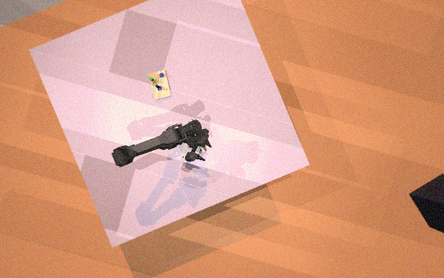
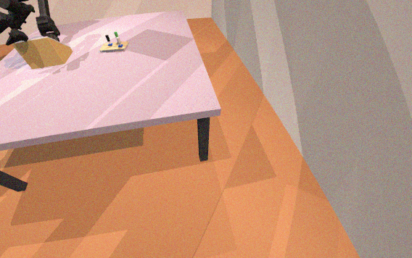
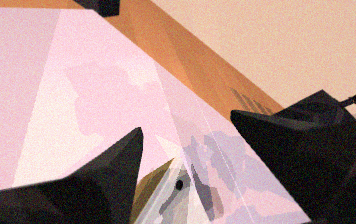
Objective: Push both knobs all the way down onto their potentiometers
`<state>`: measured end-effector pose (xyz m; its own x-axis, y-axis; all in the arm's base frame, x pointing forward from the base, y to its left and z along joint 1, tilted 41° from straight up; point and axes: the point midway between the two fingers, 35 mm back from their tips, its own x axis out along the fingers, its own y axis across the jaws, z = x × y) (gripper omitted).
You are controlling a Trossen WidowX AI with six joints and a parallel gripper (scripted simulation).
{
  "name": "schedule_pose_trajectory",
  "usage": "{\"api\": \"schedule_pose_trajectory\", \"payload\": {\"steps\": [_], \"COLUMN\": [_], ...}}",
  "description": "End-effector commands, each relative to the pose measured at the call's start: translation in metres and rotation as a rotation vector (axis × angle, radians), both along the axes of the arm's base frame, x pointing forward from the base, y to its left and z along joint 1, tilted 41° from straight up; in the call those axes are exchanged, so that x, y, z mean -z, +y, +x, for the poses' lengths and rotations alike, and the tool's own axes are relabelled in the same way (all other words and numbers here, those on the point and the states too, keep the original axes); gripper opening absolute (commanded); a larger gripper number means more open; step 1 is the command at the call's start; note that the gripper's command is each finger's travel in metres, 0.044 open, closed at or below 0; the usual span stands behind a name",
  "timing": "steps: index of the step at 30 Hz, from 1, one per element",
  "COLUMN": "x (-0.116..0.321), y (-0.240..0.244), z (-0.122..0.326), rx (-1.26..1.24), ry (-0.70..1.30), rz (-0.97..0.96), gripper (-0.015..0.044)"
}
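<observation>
The pale yellow circuit board [image 1: 164, 94] [image 2: 104, 48] stands on the table. A black knob [image 1: 157, 86] [image 2: 107, 38] stands above one blue potentiometer [image 1: 159, 88] [image 2: 110, 45], with a gap visible in the exterior view. A whitish part [image 1: 159, 73] [image 2: 118, 41], seemingly the other knob, is above the second blue potentiometer [image 1: 161, 75] [image 2: 120, 46]; its seating is too small to tell. My gripper [image 1: 207, 152] [image 3: 187, 122] is open, well away from the board, toward the table's opposite side. The board is outside the wrist view.
A green-topped part [image 1: 152, 79] [image 2: 116, 34] rises from the board near the knobs. A golden-brown faceted object [image 2: 45, 53] is near my gripper in the exterior view. The pink table [image 1: 219, 58] [image 2: 145, 98] has its edge beyond my fingers. A black box [image 1: 431, 203] is off the table.
</observation>
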<state>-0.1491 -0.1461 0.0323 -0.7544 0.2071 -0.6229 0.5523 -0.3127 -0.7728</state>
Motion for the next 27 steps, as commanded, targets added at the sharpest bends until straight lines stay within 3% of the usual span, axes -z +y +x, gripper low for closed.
{"api": "schedule_pose_trajectory", "payload": {"steps": [1, 15, 27], "x": [0.000, 0.012, 0.018], "y": [-0.001, -0.056, -0.080], "z": [0.001, 0.064, 0.119], "rx": [-0.004, -0.318, -0.541], "ry": [-0.004, -0.309, -0.464], "rz": [0.002, 0.148, 0.246], "gripper": [0.0374, 0.0006, 0.0000]}}
